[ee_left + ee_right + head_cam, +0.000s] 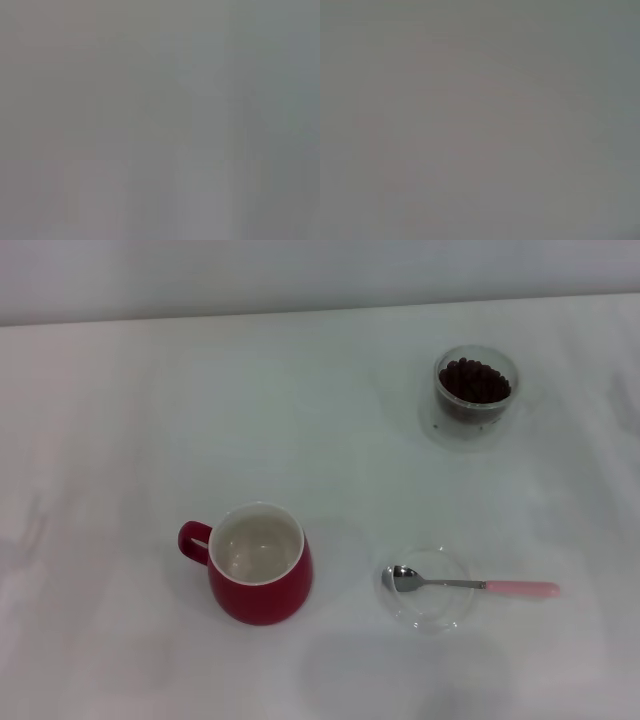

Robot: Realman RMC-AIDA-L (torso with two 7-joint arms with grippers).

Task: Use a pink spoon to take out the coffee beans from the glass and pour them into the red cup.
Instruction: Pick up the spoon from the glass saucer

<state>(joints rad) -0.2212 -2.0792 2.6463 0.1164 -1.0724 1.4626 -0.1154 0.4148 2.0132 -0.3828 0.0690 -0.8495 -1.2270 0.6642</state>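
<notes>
Spoon resting in its dish, nothing held that I can see.

I see the pink spoon [470,586] lying with its metal bowl in a shallow clear dish [428,612], handle pointing right over the rim. The red cup [259,562] stands to its left, handle pointing left, its white inside showing. The glass [476,392] of coffee beans [475,380] sits well apart at the far right of the white table [120,420]. Neither gripper appears in my head view, and both wrist views show only flat grey.

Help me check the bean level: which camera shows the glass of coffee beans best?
The head view. It shows the glass from above at the table's far right, with the coffee beans heaped inside. Both wrist views show only featureless grey, nothing of the glass.
</notes>
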